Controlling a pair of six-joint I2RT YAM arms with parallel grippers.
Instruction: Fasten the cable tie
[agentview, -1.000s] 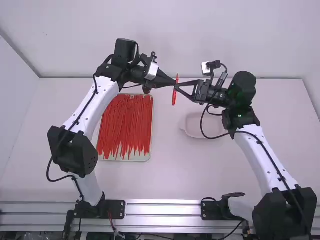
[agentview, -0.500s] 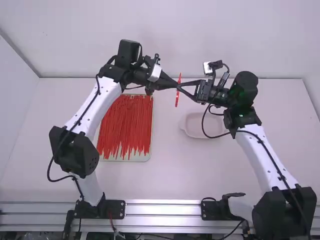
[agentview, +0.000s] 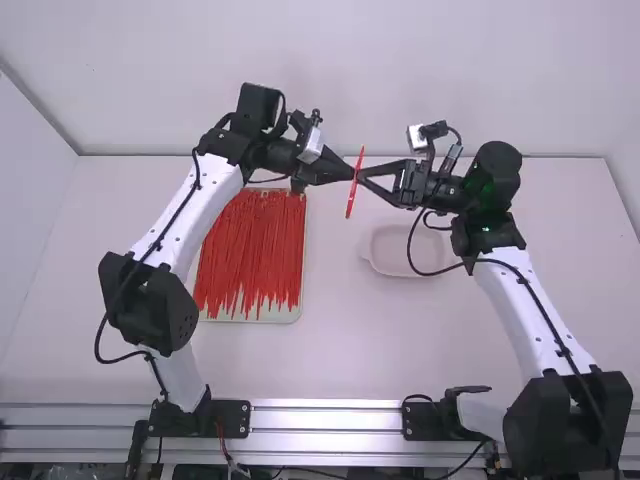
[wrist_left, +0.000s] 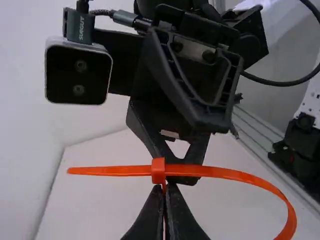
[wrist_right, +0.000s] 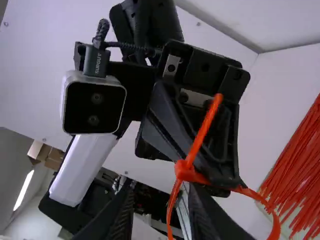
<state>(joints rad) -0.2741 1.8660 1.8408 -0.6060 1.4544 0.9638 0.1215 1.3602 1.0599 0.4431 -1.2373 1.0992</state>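
Now, the two arms meet nose to nose high above the white table (agentview: 330, 340). The left gripper (wrist_left: 163, 200) has its two fingers pressed together, pinching the red cable tie (wrist_left: 159, 170) just under its square head. Opposite it, the right gripper (agentview: 362, 179) reaches to the same tie. Its fingers are opening around the strap right beside the head, so the two sets of tips almost touch. The tie hangs in the air between them, well clear of the table. In the left wrist view the thin tail pokes out straight on one side of the head. On the other side the strap sweeps round in a long curve. Down below, a heap of spare red ties (agentview: 250, 250) lies fanned on a pale board (agentview: 250, 318) beside the left arm. A white dish (agentview: 395, 262) sits on the table under the right arm's wrist, apart from the board.
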